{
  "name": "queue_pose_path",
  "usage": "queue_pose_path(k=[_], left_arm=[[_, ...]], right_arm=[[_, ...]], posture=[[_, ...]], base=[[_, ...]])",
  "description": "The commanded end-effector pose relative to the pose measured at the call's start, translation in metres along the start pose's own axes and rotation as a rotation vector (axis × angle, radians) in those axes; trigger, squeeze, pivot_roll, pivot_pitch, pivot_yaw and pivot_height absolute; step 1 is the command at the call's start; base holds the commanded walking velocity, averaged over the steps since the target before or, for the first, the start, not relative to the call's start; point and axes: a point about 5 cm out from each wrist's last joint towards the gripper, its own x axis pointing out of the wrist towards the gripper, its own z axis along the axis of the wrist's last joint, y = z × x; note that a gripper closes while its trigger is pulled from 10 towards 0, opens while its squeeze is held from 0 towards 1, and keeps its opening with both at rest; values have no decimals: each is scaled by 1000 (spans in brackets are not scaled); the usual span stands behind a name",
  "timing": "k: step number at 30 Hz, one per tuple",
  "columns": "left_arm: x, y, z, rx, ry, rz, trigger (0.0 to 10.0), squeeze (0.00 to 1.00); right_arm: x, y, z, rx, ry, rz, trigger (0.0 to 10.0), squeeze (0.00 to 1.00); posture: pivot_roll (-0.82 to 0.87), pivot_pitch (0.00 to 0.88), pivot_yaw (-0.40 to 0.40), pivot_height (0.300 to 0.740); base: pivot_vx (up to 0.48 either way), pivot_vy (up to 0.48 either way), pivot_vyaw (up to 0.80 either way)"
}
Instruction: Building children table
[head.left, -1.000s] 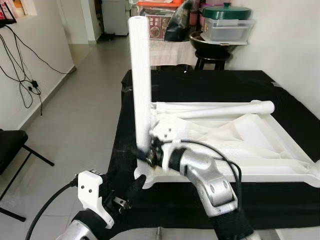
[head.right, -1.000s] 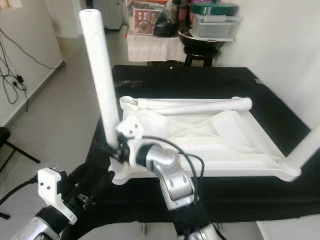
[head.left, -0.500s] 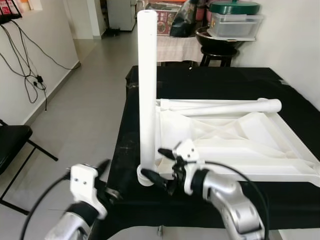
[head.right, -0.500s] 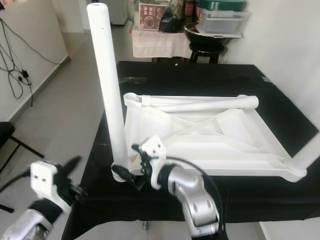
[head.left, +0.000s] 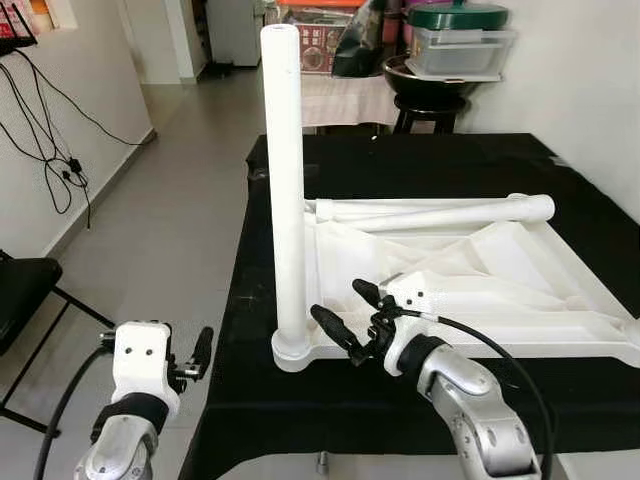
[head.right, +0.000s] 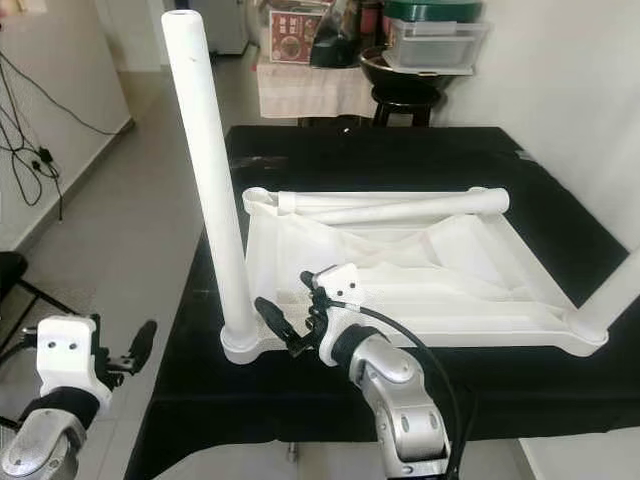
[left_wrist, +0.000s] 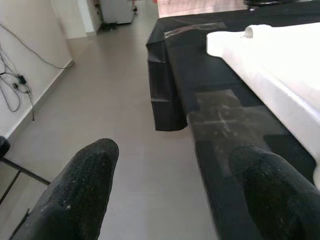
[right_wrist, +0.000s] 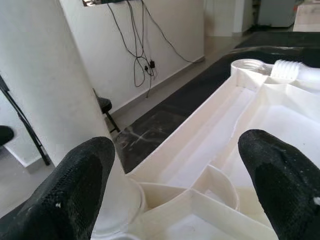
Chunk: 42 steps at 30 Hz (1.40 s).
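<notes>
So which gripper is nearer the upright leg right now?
Right. The right gripper sits open beside the upright leg, at its base; the left gripper hangs off the table edge, over the floor.

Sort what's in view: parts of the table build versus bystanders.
Job:
upside-down white tabletop
upright leg standing in its near-left corner
loose leg lying across its far edge
right gripper, open beside the upright leg

Bystanders:
black stool
lidded plastic box
wall cables

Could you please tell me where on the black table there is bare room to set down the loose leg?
Bare black table lies beyond the loose leg, and a narrower strip runs left of the upright leg. The near edge is crowded by the white tabletop and the right end effector.
</notes>
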Motion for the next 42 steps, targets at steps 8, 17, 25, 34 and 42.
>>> queue_pose_path(k=[8,17,25,34,42], left_arm=[[3,9,-5,45,35,52,10000,0],[4,8,-6,42,42,38,10000,0],[4,8,-6,40,46,30,10000,0],[7,9,-3,13,30,33,10000,0],[6,7,3,3,-11,18,10000,0]], right_arm=[[-17,-10,-7,-1,-5,-118,10000,0],[-38,-27,-18,-51,93,-237,10000,0],[-39,-6,-13,-45,118,-11,10000,0],[-9,12,6,-189,66,130,10000,0],[17,10,7,-249,47,39,10000,0]], posture=[[-137,0,-7,740],[-151,0,-4,740],[-156,4,-3,740],[-151,6,-13,740],[-128,6,-23,740]], base=[[0,480,0],[0,480,0],[0,480,0],[0,480,0],[0,120,0]])
